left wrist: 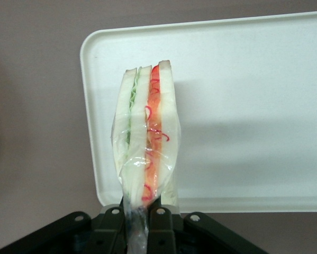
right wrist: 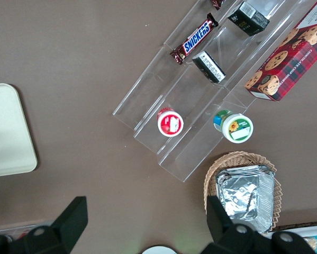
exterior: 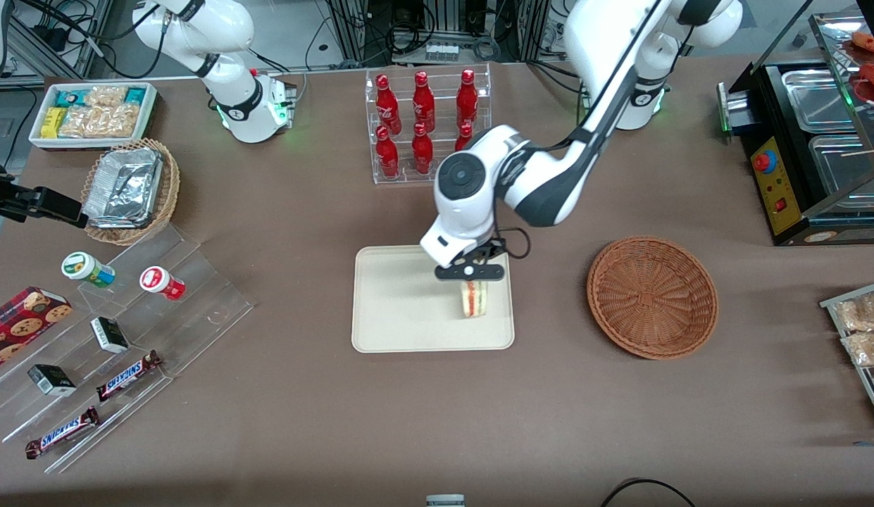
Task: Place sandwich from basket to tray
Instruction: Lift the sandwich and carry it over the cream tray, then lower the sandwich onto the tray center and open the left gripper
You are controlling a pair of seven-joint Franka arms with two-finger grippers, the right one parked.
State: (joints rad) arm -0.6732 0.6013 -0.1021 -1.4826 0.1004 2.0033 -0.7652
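My gripper hangs over the cream tray, at the tray's end nearest the basket, and is shut on the sandwich's clear wrap. The wrapped sandwich dangles from it with its lower end clear above the tray surface. In the left wrist view the sandwich shows pale bread with green and red filling, held by its wrap between the gripper fingers, above the tray corner. The reddish-brown basket sits empty beside the tray, toward the working arm's end.
A clear rack of red bottles stands farther from the front camera than the tray. Toward the parked arm's end lie acrylic steps with snack bars and cups, a tan basket with foil trays and a white snack box. A black appliance sits at the working arm's end.
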